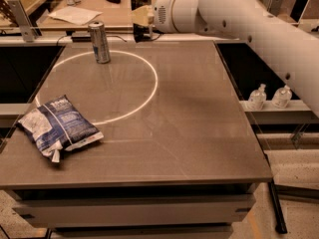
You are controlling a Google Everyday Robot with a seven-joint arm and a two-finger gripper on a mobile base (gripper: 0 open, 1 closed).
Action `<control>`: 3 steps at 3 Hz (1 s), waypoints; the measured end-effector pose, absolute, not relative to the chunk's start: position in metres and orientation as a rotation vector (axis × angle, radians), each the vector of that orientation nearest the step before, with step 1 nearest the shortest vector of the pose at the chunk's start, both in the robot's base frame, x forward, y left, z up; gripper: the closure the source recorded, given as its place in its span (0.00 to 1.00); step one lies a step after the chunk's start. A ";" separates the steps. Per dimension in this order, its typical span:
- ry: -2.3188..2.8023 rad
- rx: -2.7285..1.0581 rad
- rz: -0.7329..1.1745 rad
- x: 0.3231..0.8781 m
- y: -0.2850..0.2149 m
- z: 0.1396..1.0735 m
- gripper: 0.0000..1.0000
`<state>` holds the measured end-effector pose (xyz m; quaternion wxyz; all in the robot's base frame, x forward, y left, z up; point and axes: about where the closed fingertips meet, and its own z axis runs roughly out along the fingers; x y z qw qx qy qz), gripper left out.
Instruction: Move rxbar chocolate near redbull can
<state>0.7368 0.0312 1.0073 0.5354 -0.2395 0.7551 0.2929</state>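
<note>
Claw [141, 25] sat at the far edge of the counter [199, 133], well above the surface, on the white arm [239, 14] reaching in from the right. I read it as closed on the rxbar chocolate [142, 34], which showed as a dark piece poking out below the yellowish claw. The grip itself was hard to see. The bar was off the counter. The redbull can [99, 42] stood upright left of the claw, near it but not touching, inside the white ring [151, 91]. A blue-and-white bag [60, 128] lay at the near left corner, well apart. Two white bottles [269, 97] stood on a ledge to the right.
</note>
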 end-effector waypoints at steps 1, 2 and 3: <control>1.828 -0.635 0.748 0.750 0.053 0.998 1.00; 1.878 -0.669 0.766 0.757 0.065 0.981 1.00; 1.920 -0.646 0.743 0.761 0.075 0.966 1.00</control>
